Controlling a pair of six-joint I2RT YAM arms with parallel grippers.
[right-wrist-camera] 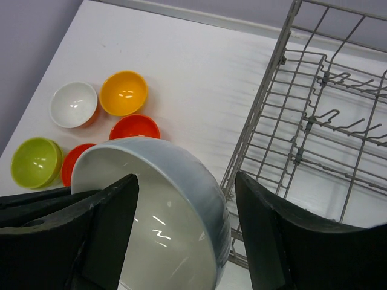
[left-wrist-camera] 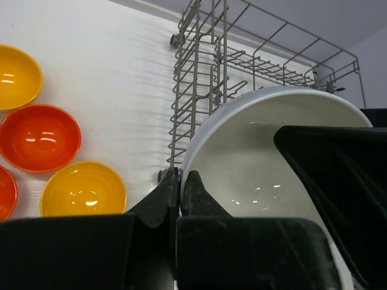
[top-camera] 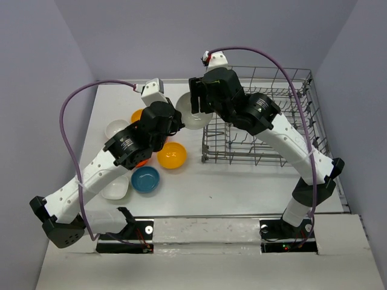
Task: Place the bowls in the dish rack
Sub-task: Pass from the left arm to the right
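White glossy round bowl (right-wrist-camera: 175, 211) tilts beside the grey dish rack (right-wrist-camera: 309, 123).

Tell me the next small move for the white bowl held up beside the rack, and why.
Probably close the right tool on the glossy white round bowl. Its open fingers straddle the bowl's wall, while the shut left tool pinches the rim, holding it just outside the grey wire dish rack on the right arm's side.
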